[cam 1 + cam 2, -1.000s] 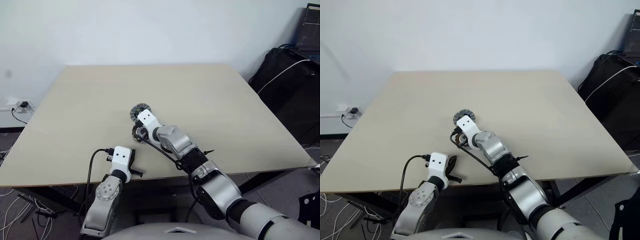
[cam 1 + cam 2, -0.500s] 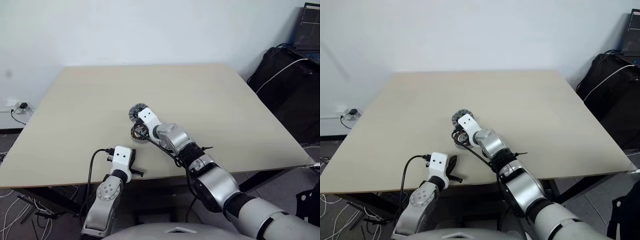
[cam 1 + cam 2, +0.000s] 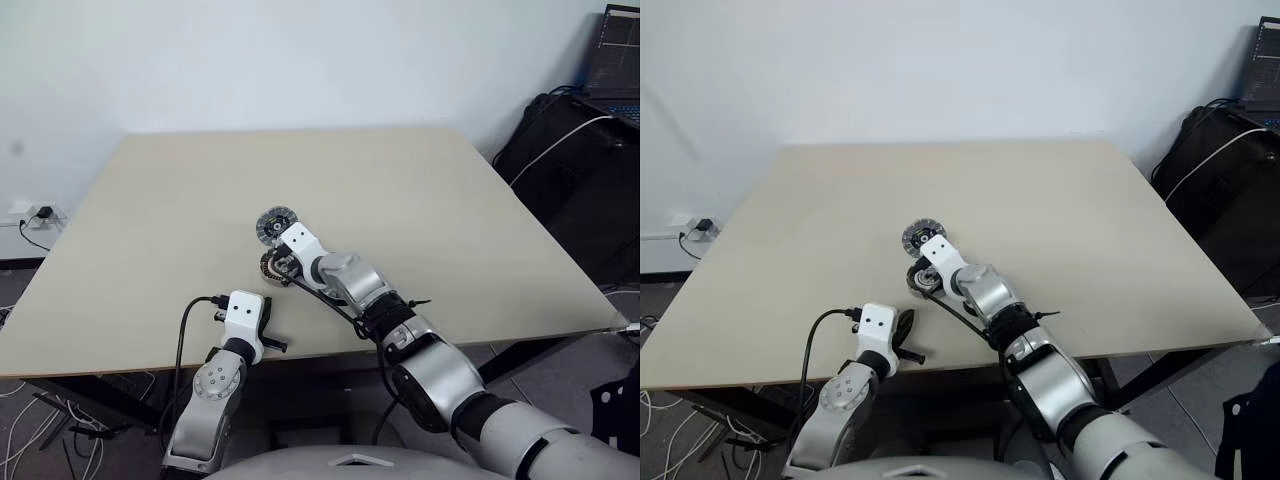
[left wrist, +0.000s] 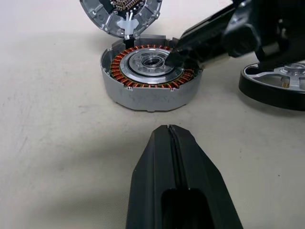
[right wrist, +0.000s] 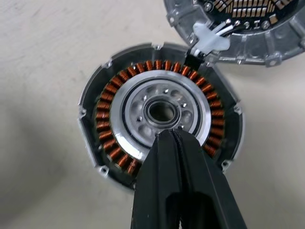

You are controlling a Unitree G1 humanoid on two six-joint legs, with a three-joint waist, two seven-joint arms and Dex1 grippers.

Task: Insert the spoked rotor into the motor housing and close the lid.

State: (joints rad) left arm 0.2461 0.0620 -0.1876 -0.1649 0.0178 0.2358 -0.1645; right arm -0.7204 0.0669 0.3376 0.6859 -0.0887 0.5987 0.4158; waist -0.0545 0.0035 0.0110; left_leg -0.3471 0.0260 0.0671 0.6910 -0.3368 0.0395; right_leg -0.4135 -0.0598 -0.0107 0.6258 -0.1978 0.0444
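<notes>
We're seeing the right end effector (image 5: pixel 167 134) pinched closed, tip sitting over the housing (image 5: pixel 159 114) centre; left end effector (image 4: pixel 169 130) closed too, resting on the tabletop (image 3: pixel 420 200); rotor (image 4: pixel 279 83) lying beside.

Motor housing (image 5: pixel 159 117): grey shell, ring of coppery-orange windings around a silver centre pierced with small holes. At its 1 o'clock, lid (image 5: pixel 248 21): grey rim, dark centre with copper-coloured striped contacts. Spoked rotor (image 4: pixel 279 83): silver spokes, black rim. Table (image 3: pixel 420 200): plain beige.
</notes>
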